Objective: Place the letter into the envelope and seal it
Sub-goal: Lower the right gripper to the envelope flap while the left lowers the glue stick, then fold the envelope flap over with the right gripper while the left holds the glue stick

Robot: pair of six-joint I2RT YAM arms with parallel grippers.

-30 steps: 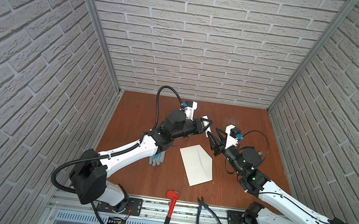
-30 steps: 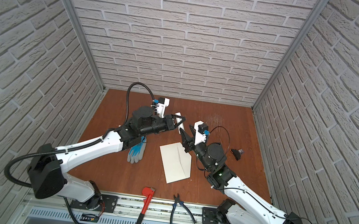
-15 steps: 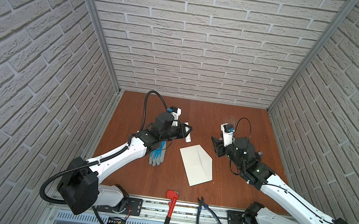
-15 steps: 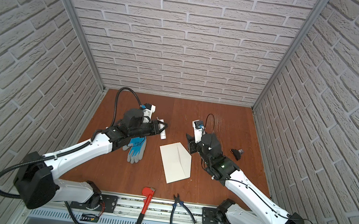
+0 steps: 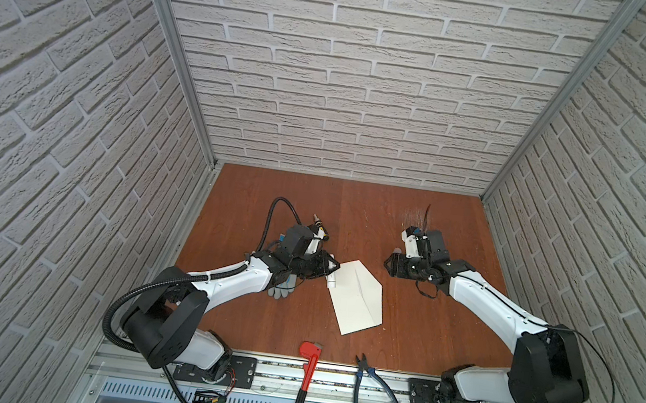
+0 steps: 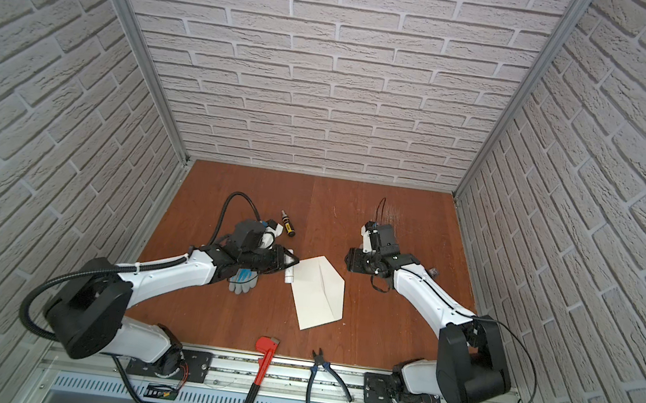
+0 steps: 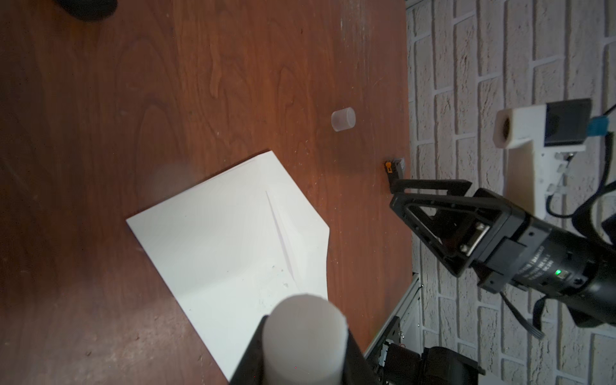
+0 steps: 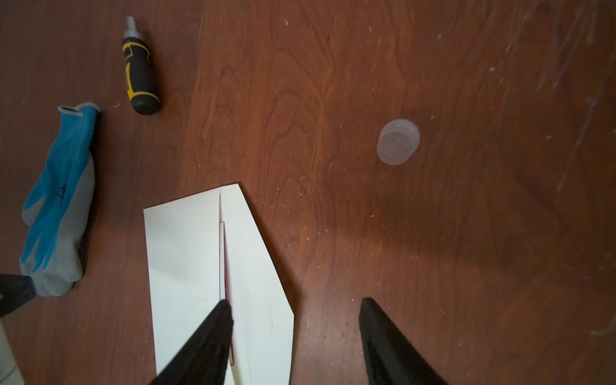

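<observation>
Front rail: red pipe wrench (image 5: 307, 370) and blue-handled pliers (image 5: 368, 377), heads lying on the near edge of the wood table (image 5: 421, 340), both clear of the work.

Mid-table: envelope (image 5: 355, 298) flat on the wood. Long axis runs near to far, a little skewed. Flap spread open, its point toward the right arm's side. The letter (image 8: 226, 273) is in the pocket; only a thin red edge shows along the mouth.

Left of it: blue-and-grey glove (image 6: 243, 282), partly hidden under the left forearm.

Left arm reaches low from the near-left base and lies over the glove. Left gripper (image 5: 330, 269) points toward the envelope's far-left corner, jaws clamped on a white tube (image 7: 305, 336).

Right arm stretches from the near-right base, wrist turned inward. Right gripper (image 8: 296, 301) sits right of the envelope, apart from it, fingers spread with nothing between them.

Beyond: clear cap (image 8: 398, 141) loose on the wood, past the flap. Black-and-yellow screwdriver (image 6: 288, 225) farther back behind the left wrist. Small black-and-orange piece (image 7: 395, 165) by the right wall; too small to identify.
</observation>
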